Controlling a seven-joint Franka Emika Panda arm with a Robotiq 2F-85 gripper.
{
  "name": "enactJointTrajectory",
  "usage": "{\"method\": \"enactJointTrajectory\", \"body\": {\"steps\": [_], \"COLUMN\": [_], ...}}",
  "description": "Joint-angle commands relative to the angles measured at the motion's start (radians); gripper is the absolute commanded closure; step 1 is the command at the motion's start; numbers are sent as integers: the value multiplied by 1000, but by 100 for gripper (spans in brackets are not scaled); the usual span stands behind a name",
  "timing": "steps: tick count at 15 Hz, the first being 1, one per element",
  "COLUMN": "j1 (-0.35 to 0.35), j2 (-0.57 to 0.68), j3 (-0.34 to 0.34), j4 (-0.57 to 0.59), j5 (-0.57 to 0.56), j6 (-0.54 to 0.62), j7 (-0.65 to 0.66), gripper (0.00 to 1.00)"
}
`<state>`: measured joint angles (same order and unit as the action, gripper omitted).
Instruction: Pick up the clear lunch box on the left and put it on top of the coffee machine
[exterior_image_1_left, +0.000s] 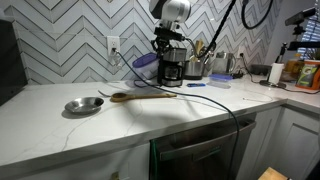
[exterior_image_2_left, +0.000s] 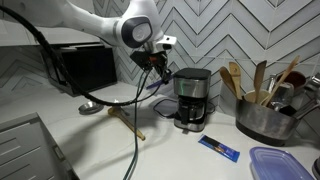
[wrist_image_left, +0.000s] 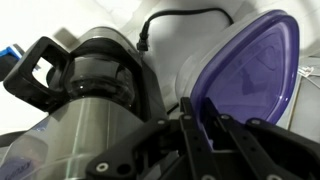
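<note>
The white, grey-veined stone tabletop (exterior_image_1_left: 55, 128) carried a black boxy drip coffee machine (exterior_image_2_left: 192, 97) with silver trim, which stood close to the tiled wall. A long wooden spoon (exterior_image_1_left: 140, 96) lay flat on the stone, and a small round metal bowl (exterior_image_1_left: 83, 105) sat near its head. A flat blue wrapper (exterior_image_2_left: 218, 148) lay near the machine's base, with a shallow clear container with a blue lid (exterior_image_2_left: 281, 163) close to it. A dark metal pot of wooden utensils (exterior_image_2_left: 262, 120) stood beside the machine, and a black microwave (exterior_image_2_left: 85, 66) sat well apart from them.
</note>
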<state>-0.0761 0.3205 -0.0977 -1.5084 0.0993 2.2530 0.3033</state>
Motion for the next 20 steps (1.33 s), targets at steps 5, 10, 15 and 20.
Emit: {"method": "enactJointTrajectory", "body": {"steps": [5, 10, 15, 20], "j1": [26, 12, -23, -81], "j2": [-95, -150, -192, -208], "j3": [2, 0, -28, -71], "j4": [38, 94, 108, 86], "j5": [-11, 26, 95, 209], "j6": [-93, -175, -174, -149], "j7": [49, 97, 199, 293], "gripper": [96, 96, 96, 96]}}
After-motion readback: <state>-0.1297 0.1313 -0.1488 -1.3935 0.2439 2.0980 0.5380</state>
